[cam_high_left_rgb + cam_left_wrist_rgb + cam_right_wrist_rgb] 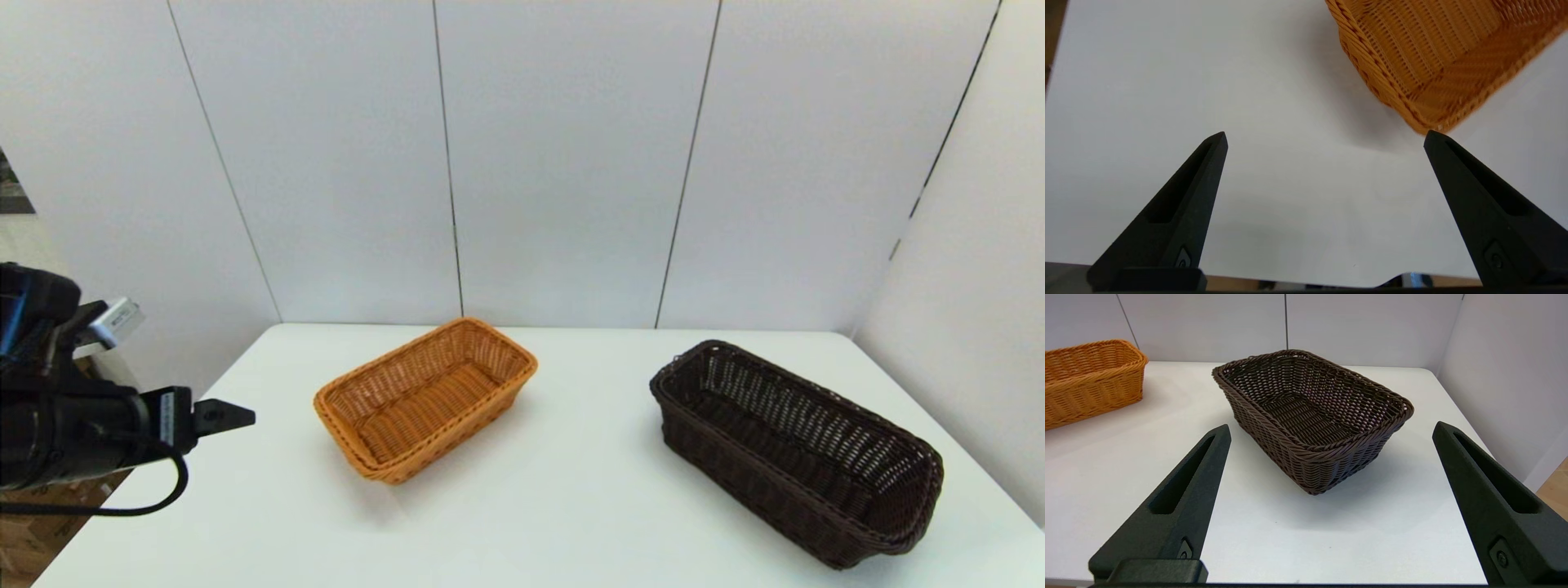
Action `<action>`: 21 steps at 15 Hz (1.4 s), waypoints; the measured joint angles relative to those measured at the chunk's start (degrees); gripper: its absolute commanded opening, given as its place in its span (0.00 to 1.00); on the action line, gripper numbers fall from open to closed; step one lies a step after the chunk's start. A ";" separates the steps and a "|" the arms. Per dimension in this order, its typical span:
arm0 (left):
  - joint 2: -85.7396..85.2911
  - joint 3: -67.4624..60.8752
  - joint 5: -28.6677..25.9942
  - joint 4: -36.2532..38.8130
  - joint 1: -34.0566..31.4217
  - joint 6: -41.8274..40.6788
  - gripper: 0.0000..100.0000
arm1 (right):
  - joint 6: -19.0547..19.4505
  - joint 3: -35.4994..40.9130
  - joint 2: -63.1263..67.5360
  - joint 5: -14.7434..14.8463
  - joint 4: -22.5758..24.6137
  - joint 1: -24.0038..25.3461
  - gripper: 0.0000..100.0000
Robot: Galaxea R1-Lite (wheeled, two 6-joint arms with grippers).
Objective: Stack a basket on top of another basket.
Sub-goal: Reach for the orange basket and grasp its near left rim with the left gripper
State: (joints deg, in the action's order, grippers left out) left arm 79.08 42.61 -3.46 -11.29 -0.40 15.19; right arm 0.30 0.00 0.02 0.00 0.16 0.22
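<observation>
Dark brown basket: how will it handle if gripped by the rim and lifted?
The dark brown basket is open-weave and empty, so probably light. Its braided rim looks fairly stiff and grippy, unlikely to slip. Held at one end, the long body may tilt; the flat base shouldn't roll.

Both tools point(1324, 136) point(1331, 428) spread wide.

Woven wicker baskets point(796, 457), smooth table point(571, 506)

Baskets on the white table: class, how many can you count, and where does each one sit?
2. The orange-tan basket sits left of centre, toward the robot's left. The dark brown basket sits apart from it on the right side. Both are empty; none seems hidden.
</observation>
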 measured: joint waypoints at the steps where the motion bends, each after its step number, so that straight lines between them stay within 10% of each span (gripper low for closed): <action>1: 3.25 1.71 0.16 -0.01 0.00 2.06 1.00 | 0.00 0.00 0.00 0.00 0.00 0.00 1.00; 21: 31.96 26.58 -0.01 -19.47 7.73 25.66 1.00 | 0.02 0.00 0.00 0.00 -0.02 0.02 1.00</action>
State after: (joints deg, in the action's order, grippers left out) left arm 111.04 69.18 -3.47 -30.76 7.33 40.85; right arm 0.33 0.00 0.02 0.00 0.13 0.24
